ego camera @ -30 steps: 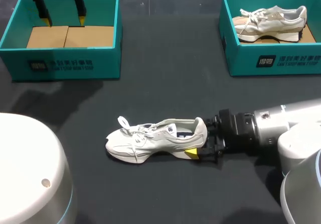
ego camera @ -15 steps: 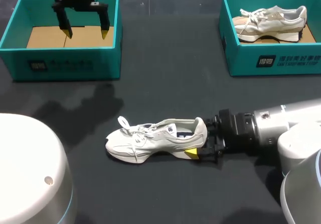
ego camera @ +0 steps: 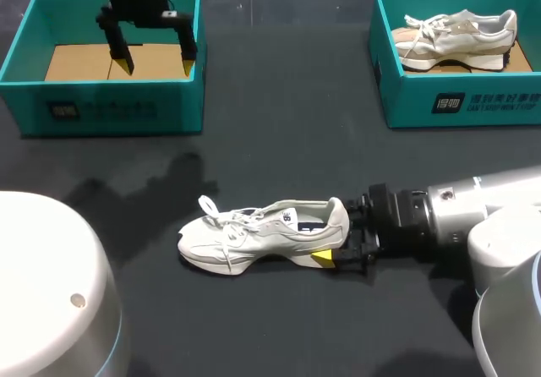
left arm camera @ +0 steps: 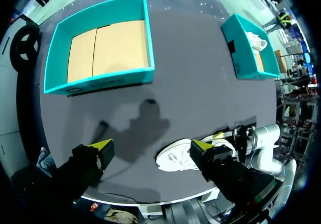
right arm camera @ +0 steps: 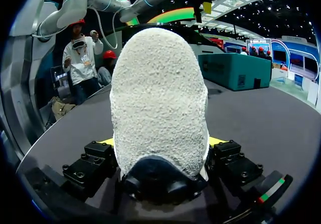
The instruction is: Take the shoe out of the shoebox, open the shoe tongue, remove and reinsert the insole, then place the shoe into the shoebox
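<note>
The shoe point(ego camera: 262, 233) looks like a light, pale trainer with a soft upper that will give under pressure and a firmer foam sole. Its padded heel has a rough pile in the right wrist view, which should offer decent friction. I judge it neither fragile nor slippery, but the upper would fold if pinched. The stiffer heel and the sole edge are the sound places to hold it. The tongue and the loose laces toward the toe are floppy, better suited to a light pluck than to carrying.

It stands on its sole on the dark surface point(ego camera: 279, 140), near and about the middle, toe pointing left and heel right, well apart from both boxes. The right fingers point(ego camera: 321, 258) come in low from the right and are closed on the heel. In the right wrist view the heel fills the gap between them, with a yellow tip against each flank down by the sole. The shoe is thus pinned at its back end, and its opening, tongue and insole are free toward the left.

The left fingers point(ego camera: 124, 61) are spread wide with nothing between them. They hang high above the bare table, in front of the right part of the left shoebox point(ego camera: 101, 111) at the far left, well apart from the shoe. The right shoebox point(ego camera: 461, 106), far right, holds a second shoe point(ego camera: 456, 32)
</note>
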`<act>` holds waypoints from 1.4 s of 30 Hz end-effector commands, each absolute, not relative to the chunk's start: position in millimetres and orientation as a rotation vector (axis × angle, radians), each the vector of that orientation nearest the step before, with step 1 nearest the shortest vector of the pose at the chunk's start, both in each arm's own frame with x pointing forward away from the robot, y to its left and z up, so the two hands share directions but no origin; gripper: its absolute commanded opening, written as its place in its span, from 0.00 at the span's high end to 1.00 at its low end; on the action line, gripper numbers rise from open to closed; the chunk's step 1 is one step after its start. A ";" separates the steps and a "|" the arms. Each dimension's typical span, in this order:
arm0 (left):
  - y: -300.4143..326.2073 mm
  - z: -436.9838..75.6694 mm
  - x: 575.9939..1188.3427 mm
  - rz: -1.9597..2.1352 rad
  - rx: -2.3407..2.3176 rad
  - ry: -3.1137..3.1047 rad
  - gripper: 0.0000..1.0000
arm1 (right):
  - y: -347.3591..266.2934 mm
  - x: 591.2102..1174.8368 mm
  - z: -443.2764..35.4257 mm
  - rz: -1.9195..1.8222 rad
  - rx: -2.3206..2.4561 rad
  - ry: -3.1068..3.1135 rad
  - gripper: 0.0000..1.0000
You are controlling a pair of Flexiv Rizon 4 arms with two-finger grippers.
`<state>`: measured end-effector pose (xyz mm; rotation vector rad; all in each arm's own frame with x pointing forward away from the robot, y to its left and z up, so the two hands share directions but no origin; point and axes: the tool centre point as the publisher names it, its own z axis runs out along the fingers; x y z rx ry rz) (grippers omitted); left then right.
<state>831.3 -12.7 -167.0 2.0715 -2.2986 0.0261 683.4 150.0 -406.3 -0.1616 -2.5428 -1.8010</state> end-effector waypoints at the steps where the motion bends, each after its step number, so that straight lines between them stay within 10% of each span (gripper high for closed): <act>1: -37.9 -170.0 793.6 0.061 2.108 -2.348 0.00 | 152.5 684.0 -407.0 -1.797 -0.162 -2.546 1.00; 42: -167.9 -244.3 699.8 -0.156 1.820 -2.549 0.00 | 152.5 684.0 -407.0 -1.797 -0.162 -2.546 1.00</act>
